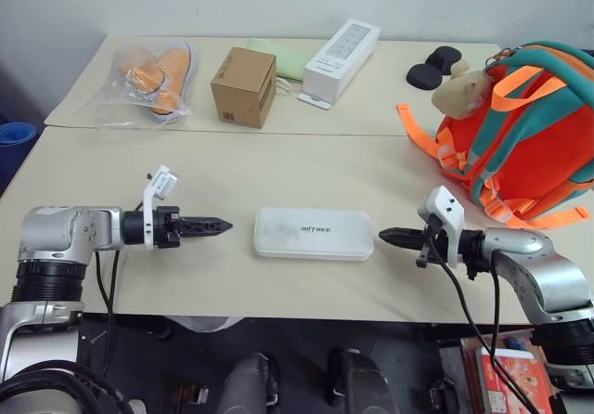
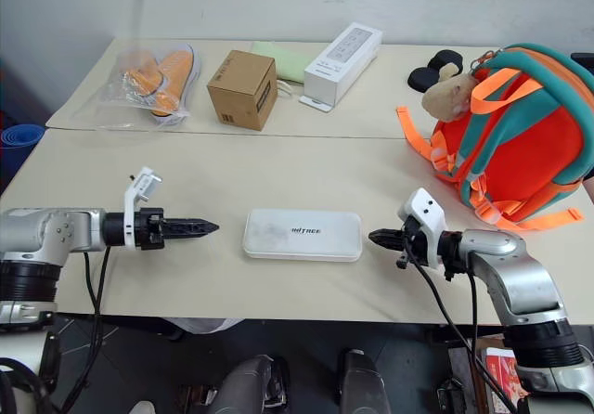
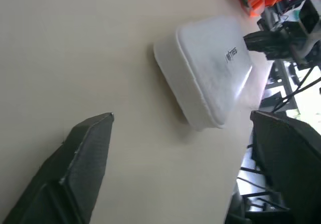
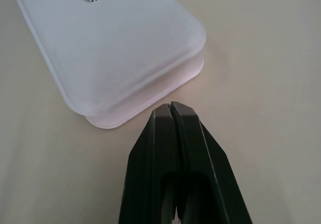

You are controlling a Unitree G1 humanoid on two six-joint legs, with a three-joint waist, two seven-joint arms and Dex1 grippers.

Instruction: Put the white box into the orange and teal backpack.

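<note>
Left wrist view, left gripper (image 3: 178, 176) fingers apart, white box (image 3: 210, 76) ahead

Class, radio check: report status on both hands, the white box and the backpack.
Left hand open, right hand shut, flanking white box. Box flat on table, unheld. Backpack at right. Nothing between.

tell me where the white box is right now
In the head views the white box lies flat on the near table, midway between the left hand and right hand, untouched by either.
</note>
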